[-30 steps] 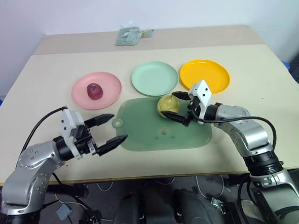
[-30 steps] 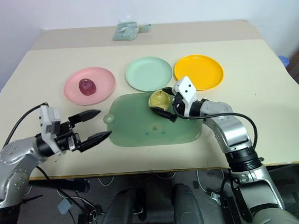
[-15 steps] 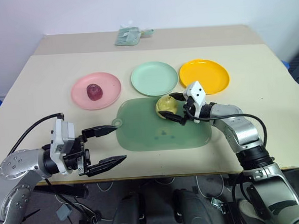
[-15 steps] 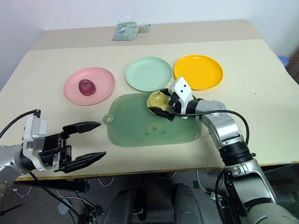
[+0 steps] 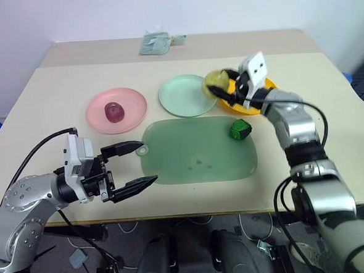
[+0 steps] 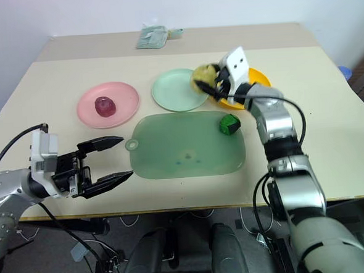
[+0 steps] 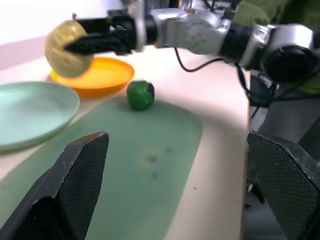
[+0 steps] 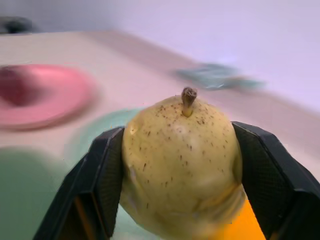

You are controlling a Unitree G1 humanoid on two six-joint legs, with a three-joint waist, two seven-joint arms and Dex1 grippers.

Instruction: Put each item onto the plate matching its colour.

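- Plates: three round ones in a row across the table: pink plate at the robot's left, mint green plate in the middle, yellow-orange plate at the right, partly hidden by the right arm.
- Toy fruits: three. The dark red-purple fruit lies on the pink plate. The dark green fruit lies on the right part of the translucent green cutting mat, just in front of the yellow-orange plate. The pale yellow pear is held in the air.
- Other items: one cutting mat in front of the plates; one small greenish packet at the far edge of the table.
- Writing: none legible on any item.
- Right gripper: fingers clamped on either side of the pear, stem up, raised over the gap between the mint green and yellow-orange plates.
- Left gripper: fingers spread wide, holding nothing, hovering near the front left edge of the table beside the mat's handle end.
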